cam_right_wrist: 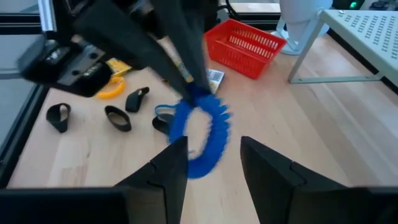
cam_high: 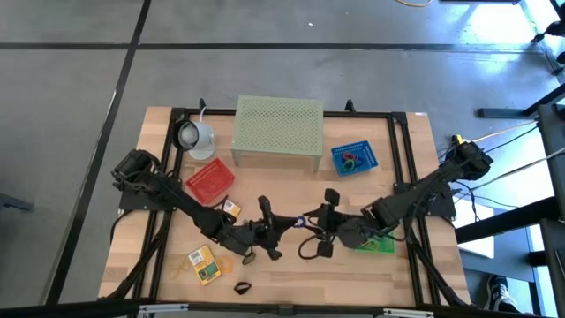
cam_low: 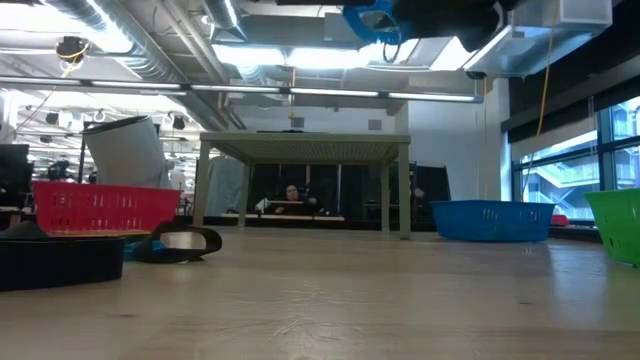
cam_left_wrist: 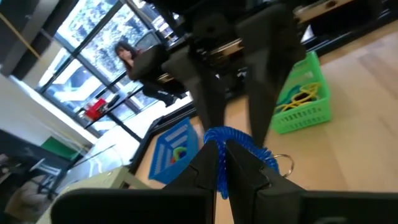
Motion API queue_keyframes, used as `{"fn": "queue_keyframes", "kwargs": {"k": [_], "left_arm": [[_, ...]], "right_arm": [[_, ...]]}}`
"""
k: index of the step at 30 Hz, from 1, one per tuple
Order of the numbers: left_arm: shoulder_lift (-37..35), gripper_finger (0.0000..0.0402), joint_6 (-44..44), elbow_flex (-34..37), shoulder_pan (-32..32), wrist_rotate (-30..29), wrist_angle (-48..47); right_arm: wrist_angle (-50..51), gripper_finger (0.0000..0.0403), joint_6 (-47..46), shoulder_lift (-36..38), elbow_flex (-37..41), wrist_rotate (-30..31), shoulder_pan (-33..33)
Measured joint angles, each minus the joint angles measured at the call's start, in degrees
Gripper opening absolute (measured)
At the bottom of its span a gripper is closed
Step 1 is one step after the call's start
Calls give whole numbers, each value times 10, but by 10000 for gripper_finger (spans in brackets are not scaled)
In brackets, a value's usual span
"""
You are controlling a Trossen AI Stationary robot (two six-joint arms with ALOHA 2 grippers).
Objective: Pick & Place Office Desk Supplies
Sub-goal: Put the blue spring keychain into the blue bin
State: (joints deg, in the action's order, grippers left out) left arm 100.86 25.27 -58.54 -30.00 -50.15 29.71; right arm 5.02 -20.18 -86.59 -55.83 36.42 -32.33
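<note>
Handover step: left gripper (cam_right_wrist: pixel 198 94) clenching blue coil (cam_right_wrist: pixel 202 138); right gripper (cam_right_wrist: pixel 214 163) spread, 2 fingers flanking coil. Next: closing right, releasing left.

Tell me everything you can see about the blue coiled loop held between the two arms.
The blue coiled loop is a ring of tightly wound spiral cord, looking like springy plastic, with a small silvery ring at one side. It hangs lifted off the wooden table, near the table's middle. The left pincer is shut on one edge of it, so the ring dangles open below that grip. The right pincer is open, its fingers on either side of the loop's free end, not yet closed on it.
</note>
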Motion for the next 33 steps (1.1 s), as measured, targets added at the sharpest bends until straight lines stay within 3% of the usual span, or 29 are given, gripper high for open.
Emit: {"fn": "queue_keyframes", "kwargs": {"k": [12, 16, 22, 33], "left_arm": [[0, 13, -22, 0, 0, 6, 1], [0, 13, -29, 0, 0, 6, 1], [0, 13, -38, 0, 0, 6, 1], [0, 28, -90, 0, 1, 2, 1]], "right_arm": [[-1, 142, -20, -2, 0, 2, 20], [-1, 109, -22, -2, 0, 2, 20], [-1, 18, -18, -2, 0, 2, 20], [-1, 6, -16, -2, 0, 2, 20]]}}
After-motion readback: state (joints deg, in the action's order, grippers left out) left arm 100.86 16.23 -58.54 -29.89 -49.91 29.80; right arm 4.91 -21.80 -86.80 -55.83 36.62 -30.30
